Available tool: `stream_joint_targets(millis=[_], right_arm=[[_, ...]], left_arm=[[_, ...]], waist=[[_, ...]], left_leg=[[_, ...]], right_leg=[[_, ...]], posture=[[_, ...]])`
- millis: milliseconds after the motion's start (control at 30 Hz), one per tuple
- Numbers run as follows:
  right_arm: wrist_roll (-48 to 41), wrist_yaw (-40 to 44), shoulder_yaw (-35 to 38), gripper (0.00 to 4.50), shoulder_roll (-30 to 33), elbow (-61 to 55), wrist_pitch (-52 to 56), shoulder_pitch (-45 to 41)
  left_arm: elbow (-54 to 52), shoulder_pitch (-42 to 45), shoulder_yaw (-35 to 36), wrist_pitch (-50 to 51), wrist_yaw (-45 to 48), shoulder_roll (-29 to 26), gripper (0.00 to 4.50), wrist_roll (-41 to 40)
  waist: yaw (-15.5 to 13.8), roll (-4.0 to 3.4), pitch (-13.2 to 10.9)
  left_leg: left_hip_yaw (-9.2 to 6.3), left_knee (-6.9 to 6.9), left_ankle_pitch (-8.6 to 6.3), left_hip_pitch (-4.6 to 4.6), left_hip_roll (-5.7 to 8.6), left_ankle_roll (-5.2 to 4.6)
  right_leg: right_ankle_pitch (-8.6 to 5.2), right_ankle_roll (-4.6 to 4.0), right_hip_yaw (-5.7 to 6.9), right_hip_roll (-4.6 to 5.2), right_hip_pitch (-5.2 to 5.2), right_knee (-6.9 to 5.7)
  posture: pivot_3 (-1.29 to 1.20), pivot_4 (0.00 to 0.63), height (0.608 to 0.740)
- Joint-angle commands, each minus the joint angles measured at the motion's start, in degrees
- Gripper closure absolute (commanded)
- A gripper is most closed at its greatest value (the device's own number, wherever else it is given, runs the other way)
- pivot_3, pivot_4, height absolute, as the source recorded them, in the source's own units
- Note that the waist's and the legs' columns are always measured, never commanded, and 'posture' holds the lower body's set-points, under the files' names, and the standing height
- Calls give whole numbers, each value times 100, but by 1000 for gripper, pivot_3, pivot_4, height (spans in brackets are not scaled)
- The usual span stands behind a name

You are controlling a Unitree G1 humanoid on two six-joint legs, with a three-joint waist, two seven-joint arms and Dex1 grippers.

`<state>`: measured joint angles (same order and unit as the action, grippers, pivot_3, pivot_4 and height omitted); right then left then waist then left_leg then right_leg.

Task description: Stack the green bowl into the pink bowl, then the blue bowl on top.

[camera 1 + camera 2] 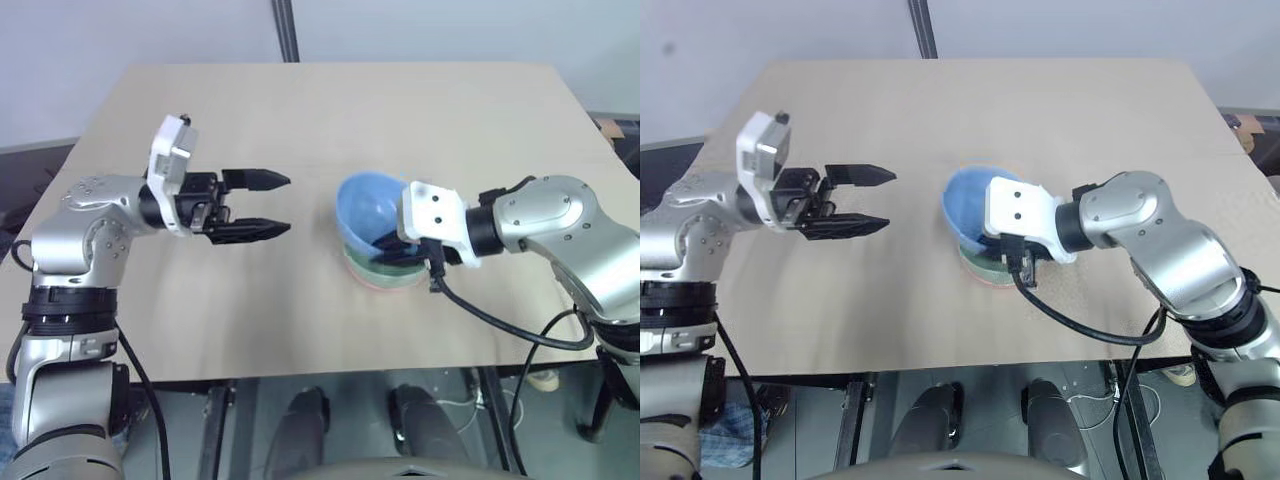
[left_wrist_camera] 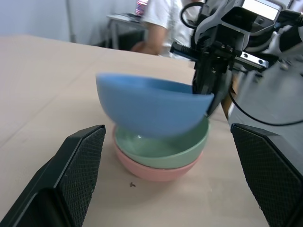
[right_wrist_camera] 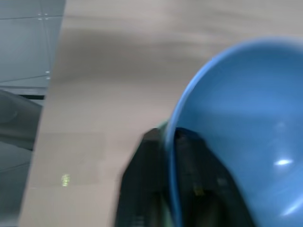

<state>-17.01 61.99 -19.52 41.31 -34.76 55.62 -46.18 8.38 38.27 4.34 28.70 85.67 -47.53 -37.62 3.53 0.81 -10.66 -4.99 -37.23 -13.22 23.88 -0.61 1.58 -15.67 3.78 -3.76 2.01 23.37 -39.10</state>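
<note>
Right end effector [image 1: 392, 243] over tan table [image 1: 300, 130]

No readable text anywhere

The blue bowl [image 2: 151, 106], green bowl [image 2: 163, 149] and pink bowl [image 2: 154, 170] are plain, and the counter [image 1: 330, 120] and both arms' housings carry no legible lettering, label, brand, number or sign
</note>
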Motion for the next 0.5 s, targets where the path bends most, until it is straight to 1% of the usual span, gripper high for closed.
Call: stream_joint_targets(millis=[33, 100, 167, 267, 333, 400, 433, 500], right_arm=[[-102, -110, 81, 2048, 169, -249, 59, 11], [-84, -237, 98, 1307, 222, -198, 191, -52], [-248, -233, 258, 1307, 284, -241, 322, -68], [-724, -372, 924, 1307, 223, -338, 692, 120], [-883, -619, 1447, 1307, 125, -309, 703, 367], [-946, -950, 2125, 1307, -90, -167, 442, 792], [-889, -1036, 2316, 1307, -94, -136, 189, 1028], [-639, -1082, 2644, 1307, 30, -116, -504, 1815]], left_arm=[[148, 227, -16, -158, 146, 49, 0, 111], [197, 262, -48, -195, 190, 80, 0, 157], [181, 239, -62, -250, 207, 95, 0, 231], [87, 124, -46, -535, -28, 138, 0, 475], [-22, -14, 6, -521, -62, 89, 0, 495], [-189, -214, 117, -537, -167, 58, 0, 489], [-264, -303, 162, -510, -219, 39, 0, 469], [-440, -546, 295, -431, -381, 9, 0, 410]], waist=[[-6, 0, 0], [-3, 0, 0], [-2, 0, 0], [-17, 0, 0], [-31, 3, 1], [-36, 7, 4], [-42, 5, 3], [-79, 9, 5]], left_leg=[[0, 0, 0, 0, 0, 0], [-1, -1, 0, 0, 0, 0], [-1, -1, 0, 0, 0, 0], [-1, 0, 0, 1, 0, 0], [-3, 0, 0, 2, 0, 0], [-1, 0, 0, 2, 0, 0], [-2, 1, 0, 3, 0, 0], [0, 0, 0, 4, 0, 0]], right_leg=[[0, 0, 0, 0, 0, 0], [0, 0, 0, 0, 0, 0], [0, 0, 0, 0, 0, 0], [0, 0, 0, 0, 0, 1], [0, 0, 0, 1, -1, 3], [0, 0, -1, 1, -1, 4], [0, 0, 0, 1, -2, 4], [0, 0, -2, 2, -1, 3]], posture=[[0, 150, 740], [0, 150, 740], [0, 150, 740], [0, 150, 740], [0, 150, 740], [0, 150, 740], [0, 150, 740], [0, 150, 740]])
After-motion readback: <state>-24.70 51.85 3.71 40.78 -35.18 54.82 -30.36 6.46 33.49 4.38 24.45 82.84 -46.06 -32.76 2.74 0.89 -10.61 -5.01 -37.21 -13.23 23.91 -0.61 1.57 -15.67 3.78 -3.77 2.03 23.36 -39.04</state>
